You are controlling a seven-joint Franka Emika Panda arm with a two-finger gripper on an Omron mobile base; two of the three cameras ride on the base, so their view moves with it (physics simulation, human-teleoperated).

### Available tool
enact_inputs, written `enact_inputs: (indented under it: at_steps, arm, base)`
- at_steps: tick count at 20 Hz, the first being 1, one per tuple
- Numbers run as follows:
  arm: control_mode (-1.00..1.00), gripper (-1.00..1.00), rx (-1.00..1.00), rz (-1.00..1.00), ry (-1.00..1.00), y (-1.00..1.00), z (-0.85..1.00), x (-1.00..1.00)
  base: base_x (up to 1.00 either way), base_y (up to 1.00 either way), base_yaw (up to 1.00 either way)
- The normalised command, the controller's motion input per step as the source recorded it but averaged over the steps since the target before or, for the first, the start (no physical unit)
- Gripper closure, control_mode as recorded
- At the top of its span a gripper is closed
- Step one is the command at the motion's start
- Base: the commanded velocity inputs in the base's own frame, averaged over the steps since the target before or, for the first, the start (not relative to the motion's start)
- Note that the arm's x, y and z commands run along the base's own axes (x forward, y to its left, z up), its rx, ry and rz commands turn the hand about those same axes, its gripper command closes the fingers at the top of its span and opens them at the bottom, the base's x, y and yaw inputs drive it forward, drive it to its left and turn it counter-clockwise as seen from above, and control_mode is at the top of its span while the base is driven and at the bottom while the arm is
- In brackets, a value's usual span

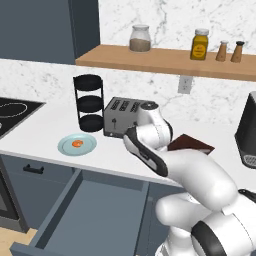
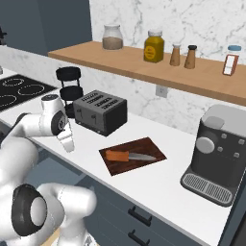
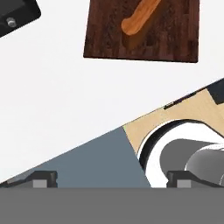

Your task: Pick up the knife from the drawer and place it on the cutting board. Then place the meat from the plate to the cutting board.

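**Knife on the board, meat on the plate**

The knife (image 2: 129,156) lies flat on the cutting board (image 2: 153,146) on the white worktop (image 2: 173,180), orange-brown handle toward the toaster (image 2: 100,111). The pincer (image 3: 111,178) hangs open and empty above the worktop edge, near the board. The meat (image 1: 77,144) sits on the plate (image 1: 65,147). The drawer (image 1: 95,210) stands pulled out.

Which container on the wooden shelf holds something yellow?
The yellow-lidded jar, second from the left; the glass jar beside it holds brown contents.
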Motion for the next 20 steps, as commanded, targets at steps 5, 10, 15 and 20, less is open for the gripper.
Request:
enact_inputs:
  at_steps: [5, 10, 15, 20]
  arm:
    - [-1.00, -1.00, 0.00, 0.56, 0.00, 0.91, 0.00, 0.06]
    - [-1.00, -1.00, -0.03, 0.56, 0.00, 1.00, 0.05, 0.24]
    - [-1.00, -1.00, -0.03, 0.44, 0.00, 0.81, 0.01, 0.32]
    - [-1.00, -1.00, -0.04, 0.09, 0.00, 0.51, 0.00, 0.27]
  base:
    - [0.00, 0.00, 0.00]
    - [0.00, 0.00, 0.00]
    - [0.00, 0.00, 0.00]
    - [0.00, 0.00, 0.00]
